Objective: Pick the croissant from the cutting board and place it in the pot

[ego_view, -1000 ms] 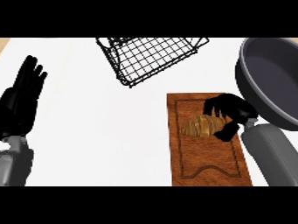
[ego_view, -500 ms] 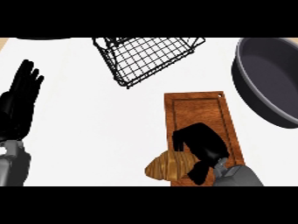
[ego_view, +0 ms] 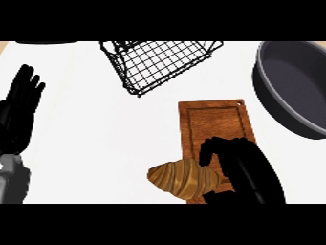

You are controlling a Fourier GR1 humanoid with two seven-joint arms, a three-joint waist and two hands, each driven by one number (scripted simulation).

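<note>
- Here, the white surface (ego_view: 109,139) is carrying a grey pot (ego_view: 303,91) at the far right, well apart from the croissant.
- A wire basket (ego_view: 158,62) is sitting at the far middle.
- The wooden cutting board (ego_view: 215,122) is lying lengthwise between them.
- The right robot hand (ego_view: 239,165) is hanging over the board's near end, fingers curled downward, gripping the croissant.
- The left robot hand (ego_view: 14,117) is resting open at the left edge.
- The croissant (ego_view: 183,178) is held up in the right robot hand, its long axis crosswise, overhanging the board's near-left corner.

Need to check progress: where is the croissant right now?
In the head view, the croissant sits low centre, over the cutting board's near left edge, held in the right hand, far from the pot.
</note>
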